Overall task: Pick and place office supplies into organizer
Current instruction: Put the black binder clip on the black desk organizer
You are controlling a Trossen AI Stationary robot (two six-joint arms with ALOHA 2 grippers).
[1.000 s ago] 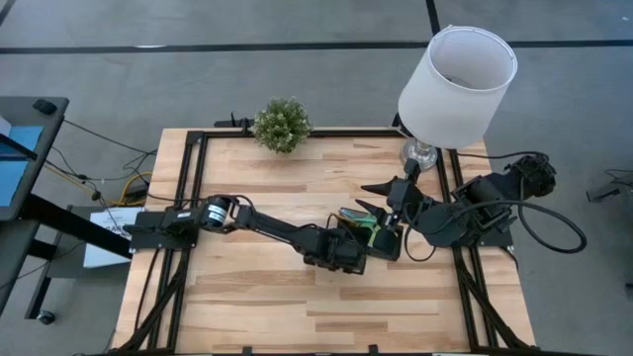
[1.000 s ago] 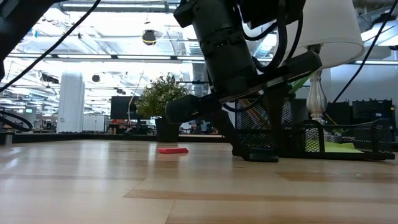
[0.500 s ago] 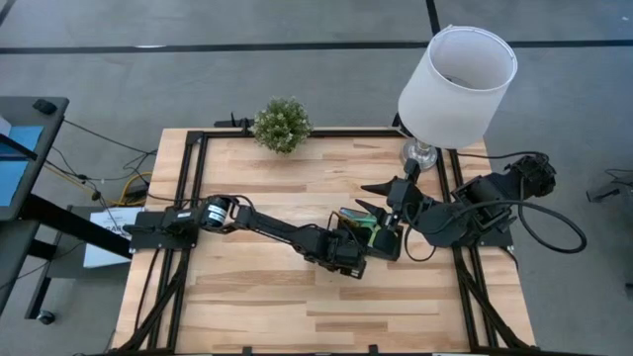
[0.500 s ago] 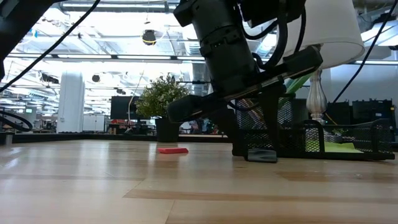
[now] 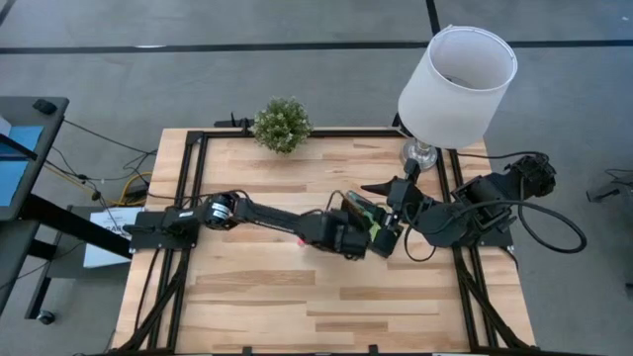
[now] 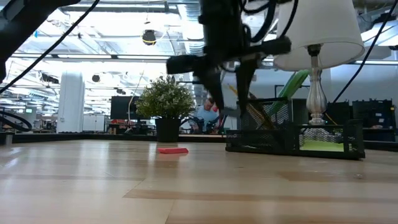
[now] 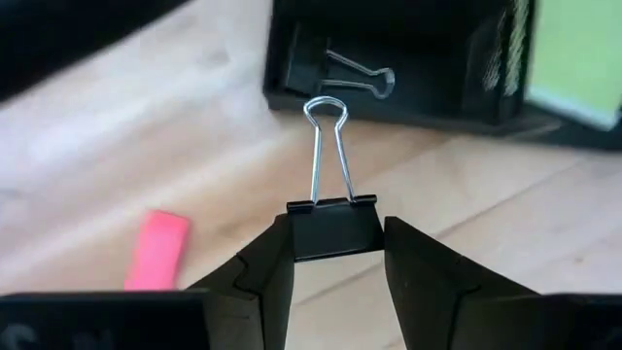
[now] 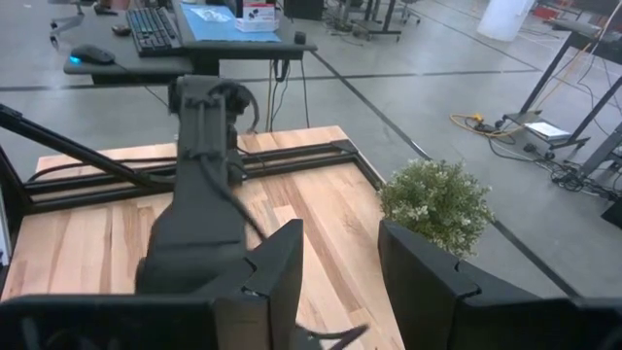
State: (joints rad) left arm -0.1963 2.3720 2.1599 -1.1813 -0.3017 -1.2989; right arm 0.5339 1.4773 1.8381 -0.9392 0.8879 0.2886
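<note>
The left gripper (image 7: 335,255) grips a small black binder clip (image 7: 333,226) by its body between both fingers, the clip's wire handles standing away from the fingertips. Seen from above, the left arm reaches across the wooden desk (image 5: 247,297) from its left side, with the gripper (image 5: 358,237) raised just beside the near edge of the black mesh organizer (image 5: 368,220). In the left wrist view the organizer (image 7: 408,68) lies beyond the held clip, and a second binder clip (image 7: 335,70) already rests in one of its low compartments. A lime-green sticky-note pad (image 7: 573,58) fills the neighbouring compartment. The pink eraser (image 7: 155,248) lies flat on the bare desk, well apart from the organizer; the low view shows it (image 6: 172,150) alone on the wood in front of the potted plant (image 6: 165,106). In that low view a green-handled item (image 6: 292,84) sticks up at a slant from the organizer's raised back section (image 6: 267,115). The right gripper (image 8: 335,282) waits near the lamp (image 5: 457,84) at the desk's right side, its fingers parted and holding nothing.
</note>
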